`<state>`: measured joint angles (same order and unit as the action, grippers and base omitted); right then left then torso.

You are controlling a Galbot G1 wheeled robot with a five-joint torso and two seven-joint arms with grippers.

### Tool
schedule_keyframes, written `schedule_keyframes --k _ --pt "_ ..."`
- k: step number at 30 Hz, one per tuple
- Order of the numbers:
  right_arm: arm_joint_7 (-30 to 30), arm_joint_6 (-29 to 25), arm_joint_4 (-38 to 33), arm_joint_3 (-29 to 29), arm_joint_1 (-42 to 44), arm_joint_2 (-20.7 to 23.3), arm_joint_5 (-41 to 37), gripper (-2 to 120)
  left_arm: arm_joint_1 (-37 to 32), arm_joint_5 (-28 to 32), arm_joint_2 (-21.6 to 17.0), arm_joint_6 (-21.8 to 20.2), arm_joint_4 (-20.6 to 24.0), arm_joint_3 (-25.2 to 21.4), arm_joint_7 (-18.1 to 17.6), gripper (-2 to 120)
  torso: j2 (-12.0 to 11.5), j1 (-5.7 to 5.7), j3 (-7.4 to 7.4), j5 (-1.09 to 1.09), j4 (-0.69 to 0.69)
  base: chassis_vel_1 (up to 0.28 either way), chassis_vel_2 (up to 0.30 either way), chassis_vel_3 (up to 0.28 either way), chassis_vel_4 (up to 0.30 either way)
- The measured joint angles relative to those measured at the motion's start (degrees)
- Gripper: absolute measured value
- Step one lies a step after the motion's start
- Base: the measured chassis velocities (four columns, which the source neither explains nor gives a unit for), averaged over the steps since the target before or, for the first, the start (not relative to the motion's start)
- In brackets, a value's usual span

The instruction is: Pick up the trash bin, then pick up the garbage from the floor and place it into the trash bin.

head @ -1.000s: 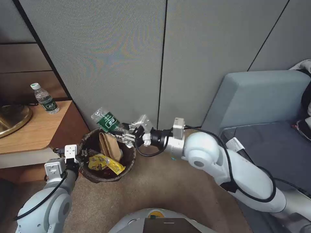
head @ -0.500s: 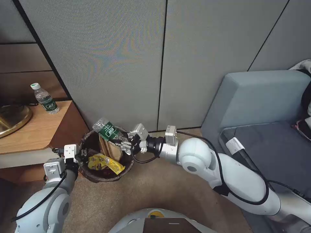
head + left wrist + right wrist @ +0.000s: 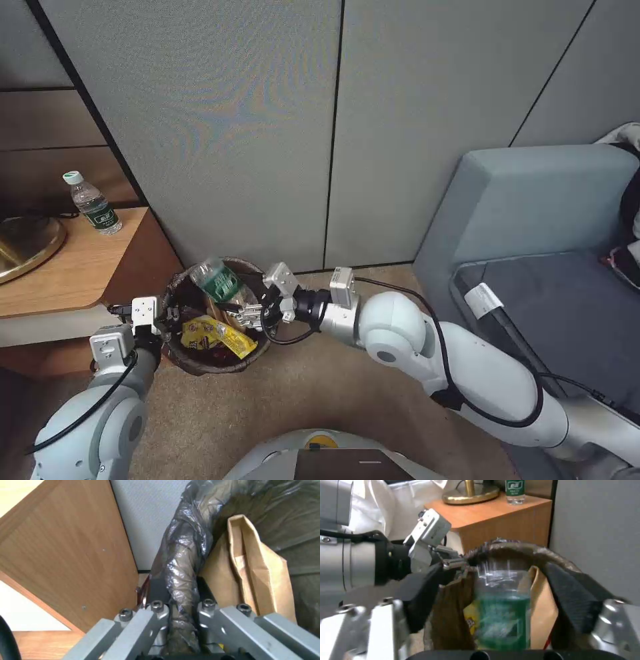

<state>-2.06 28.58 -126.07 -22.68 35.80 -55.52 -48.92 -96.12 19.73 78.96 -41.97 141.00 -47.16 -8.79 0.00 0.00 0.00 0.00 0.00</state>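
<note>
The trash bin (image 3: 200, 363), lined with a dark-brown bag, is beside the wooden table. My left gripper (image 3: 165, 319) is shut on its left rim; the left wrist view shows the jaws clamping the bag-covered rim (image 3: 183, 562). In the bin lie a brown paper bag (image 3: 253, 580) and a yellow wrapper (image 3: 217, 333). My right gripper (image 3: 243, 308) reaches over the right rim. A green-labelled plastic bottle (image 3: 217, 281) sits tilted in the bin's mouth. In the right wrist view the bottle (image 3: 502, 605) is blurred between spread fingers (image 3: 386, 625), with gaps on both sides.
A wooden side table (image 3: 73, 267) on the left carries a water bottle (image 3: 93, 203) and a gold lamp base (image 3: 23, 243). A grey partition wall (image 3: 267, 133) rises behind the bin. A blue-grey sofa (image 3: 533, 200) stands on the right. Brown carpet (image 3: 333, 387) lies in front.
My right arm has come down and to the left, bringing the bottle from above the rim into the bin's mouth. The left gripper and the bin have stayed put.
</note>
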Motion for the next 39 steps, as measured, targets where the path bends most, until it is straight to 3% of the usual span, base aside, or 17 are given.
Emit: schedule_keyframes --k 5,22,34,39 --pt "0.2 0.0 0.2 -0.1 -0.1 -0.1 0.1 97 0.0 0.0 0.0 0.0 0.0 0.0 0.0 3 0.0 0.0 0.0 0.0 0.0 0.0 0.0 0.0 0.0" --pt "1.7 -0.6 0.0 4.3 2.0 -0.6 0.3 100 -0.2 0.0 0.1 0.1 0.1 0.3 0.0 3 0.0 0.0 0.0 0.0 0.01 0.0 0.0 0.0 0.0" --pt "9.0 -5.2 -2.9 16.1 14.3 -1.0 4.8 100 -0.5 0.1 0.2 0.3 0.4 0.0 0.0 3 0.0 0.0 0.0 0.01 0.0 0.0 0.0 0.0 0.0" --pt "10.2 -7.1 -3.6 22.0 21.4 -1.9 12.1 100 -0.6 0.2 0.2 0.4 0.4 -0.2 0.0 3 0.0 0.0 0.0 0.01 0.0 0.0 0.0 0.0 0.0"
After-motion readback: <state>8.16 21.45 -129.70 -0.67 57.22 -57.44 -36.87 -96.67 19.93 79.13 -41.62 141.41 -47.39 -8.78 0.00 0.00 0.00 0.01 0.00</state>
